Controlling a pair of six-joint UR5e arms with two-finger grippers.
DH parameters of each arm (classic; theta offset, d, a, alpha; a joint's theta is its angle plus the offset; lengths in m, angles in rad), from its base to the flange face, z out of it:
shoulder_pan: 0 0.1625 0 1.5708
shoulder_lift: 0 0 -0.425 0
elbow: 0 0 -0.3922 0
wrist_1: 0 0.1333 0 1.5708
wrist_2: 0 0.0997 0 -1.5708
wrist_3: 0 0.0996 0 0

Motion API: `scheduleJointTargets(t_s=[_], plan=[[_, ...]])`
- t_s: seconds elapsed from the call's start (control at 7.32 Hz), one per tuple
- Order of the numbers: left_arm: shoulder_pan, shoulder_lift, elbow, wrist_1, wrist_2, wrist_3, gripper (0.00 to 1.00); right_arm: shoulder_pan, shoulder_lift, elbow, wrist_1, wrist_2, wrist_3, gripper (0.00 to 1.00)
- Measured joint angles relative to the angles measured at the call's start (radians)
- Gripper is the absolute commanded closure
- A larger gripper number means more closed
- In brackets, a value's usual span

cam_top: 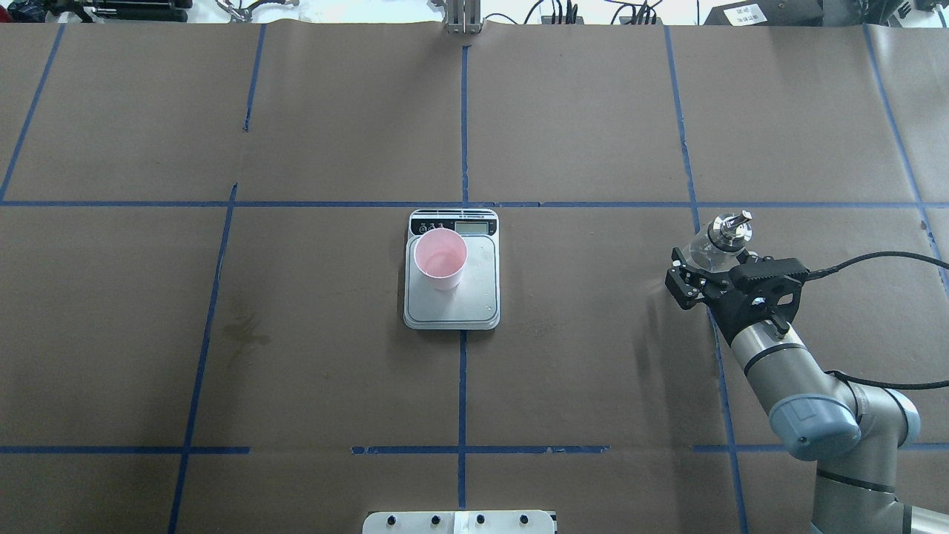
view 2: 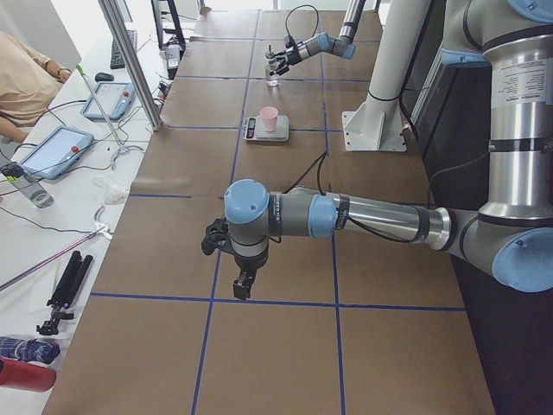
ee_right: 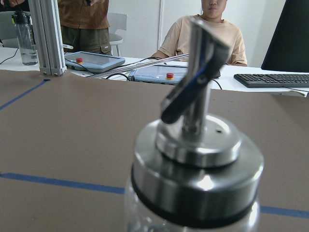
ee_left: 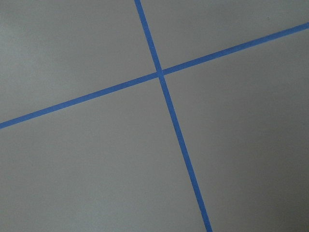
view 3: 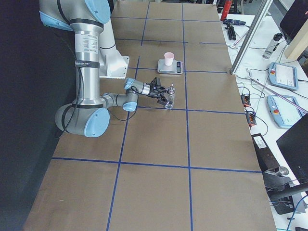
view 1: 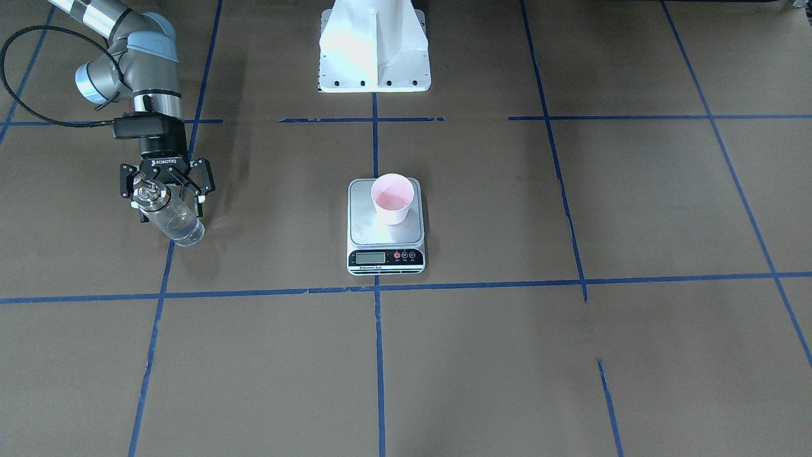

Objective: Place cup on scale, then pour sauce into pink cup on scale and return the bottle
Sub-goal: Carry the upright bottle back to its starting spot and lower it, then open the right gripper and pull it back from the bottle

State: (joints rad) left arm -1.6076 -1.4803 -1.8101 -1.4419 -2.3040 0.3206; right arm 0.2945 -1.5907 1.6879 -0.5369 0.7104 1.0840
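r gripper (view 1: 168,200) open around bottle (view 1: 179,223), well apart from scale (view 1: 374,235); bottle base prob. on table (view 1: 507,355). cup (view 1: 393,198) upright on scale platform. l gripper (view 2: 233,259): jaw state cannot be told.

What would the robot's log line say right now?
cup: upright on scale | bottle: between open right pincer jaws, apart from scale
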Motion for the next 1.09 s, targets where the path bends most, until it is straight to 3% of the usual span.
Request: scheduleJointTargets(t_s=[0.41, 0.68, 1.09], plan=[[0.0, 0.0, 0.0, 0.0, 0.0, 0.0, 0.0, -0.006, -0.003, 0.015, 0.014, -0.083, 0.0, 0.0], [0.0, 0.0, 0.0, 0.0, 0.0, 0.0, 0.0, -0.024, -0.011, 0.019, 0.1, -0.158, -0.01, 0.0], [0.0, -0.001, 0.002, 0.0, 0.0, 0.0, 0.0, -0.088, -0.01, 0.08, 0.167, -0.344, -0.127, 0.0]])
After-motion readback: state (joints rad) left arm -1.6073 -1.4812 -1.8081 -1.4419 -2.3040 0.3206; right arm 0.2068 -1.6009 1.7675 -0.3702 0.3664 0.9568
